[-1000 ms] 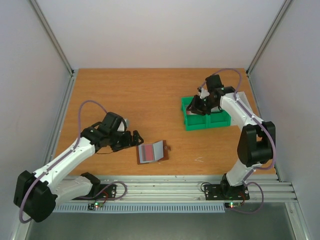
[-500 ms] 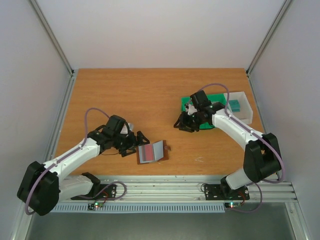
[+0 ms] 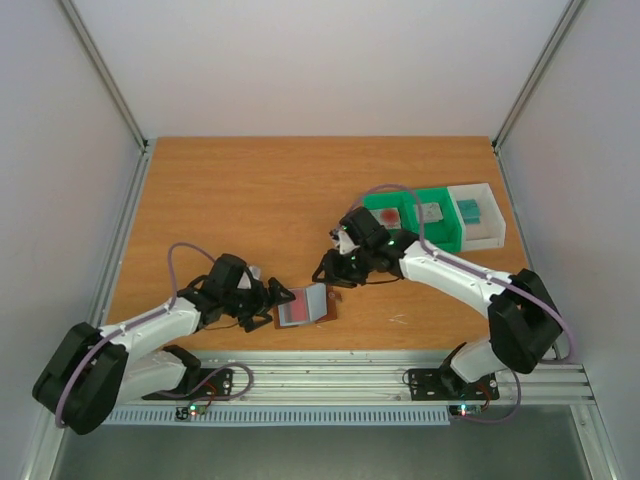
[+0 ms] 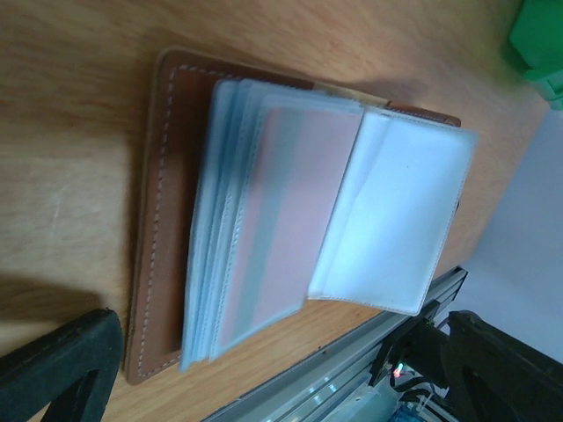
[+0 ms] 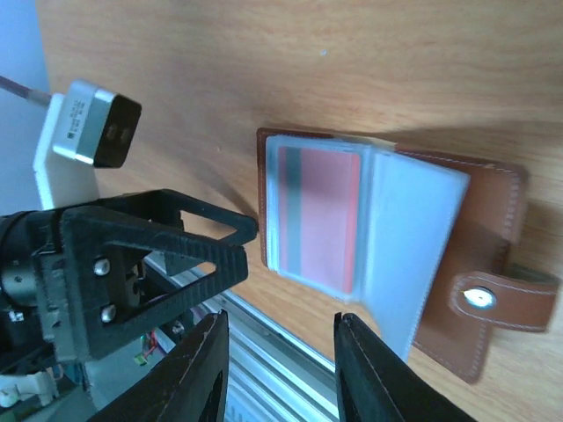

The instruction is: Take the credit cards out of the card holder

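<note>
Now that my right pincer (image 3: pixel 330 270) has swung away from the green bin (image 3: pixel 445 241) and come down across the table (image 3: pixel 230 190), it hangs just past the far right corner of the card holder (image 3: pixel 305 305), jaws partly spread with nothing between them. A second ago it was still over that bin, so the drop-off is done and I'm back for more. My left pincer (image 3: pixel 280 297) has sunk lower too, just beside the holder's left edge, and it's spread wide and empty. The holder lies open and flat near the front edge, between my two pincers, brown leather down and its clear sleeves (image 4: pixel 387 220) fanned upward. Look behind me: a pinkish card (image 3: pixel 388 216) with a red blot lies in the green bin's left compartment, a grey card (image 3: pixel 432 212) in its right one, a teal card (image 3: pixel 468 209) in the white bin (image 3: pixel 490 237). So three are out, but I'm not finished, because a red card (image 5: pixel 327 220) with a dark stripe is sitting in the front sleeve. I reckon my left steadies the leather while my right pinches that card's edge. The sleeves look floppy, so the whole holder could lift with it.
</note>
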Controlling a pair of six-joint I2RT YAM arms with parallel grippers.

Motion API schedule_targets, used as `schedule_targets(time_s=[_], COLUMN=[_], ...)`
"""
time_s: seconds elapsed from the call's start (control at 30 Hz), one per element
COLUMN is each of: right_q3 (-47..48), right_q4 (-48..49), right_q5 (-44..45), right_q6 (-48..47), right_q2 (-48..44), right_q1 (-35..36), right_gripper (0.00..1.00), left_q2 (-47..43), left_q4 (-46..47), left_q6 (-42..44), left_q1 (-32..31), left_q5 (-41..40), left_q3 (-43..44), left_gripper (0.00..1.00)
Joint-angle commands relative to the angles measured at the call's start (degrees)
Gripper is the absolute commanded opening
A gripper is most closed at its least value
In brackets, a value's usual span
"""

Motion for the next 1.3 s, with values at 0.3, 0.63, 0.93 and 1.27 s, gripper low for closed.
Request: schedule_targets(time_s=[0.3,0.63,0.93,1.27], right_q3=[0.79,1.09,1.14,-1.7], right_q4=[9.53,11.42,11.98,16.02], right_q5=[3.41,2.74,2.97,2.16], right_q6=[0.9,-0.47,-1.06,-0.23], right_q2=[13.04,17.74,20.33,21.35], right_q1=[5.37,6.77,7.28,7.28], right_gripper=[0.32,0.28,0.26,0.07], left_q2=[-12.16,-17.43,-18.03,-18.0], left_q4=[3.8,2.22,4.67,7.11], left_q6=[-0.75,-0.21,-0.91,0.13], left_q1=[0.07,0.07,0.07,0.07], left_q5=[-0.58,-0.25,-1.05,-2.48], left_q3=[-4.58,-5.59,-6.82,-6.65], left_gripper=[0.98,0.95,0.91,0.87])
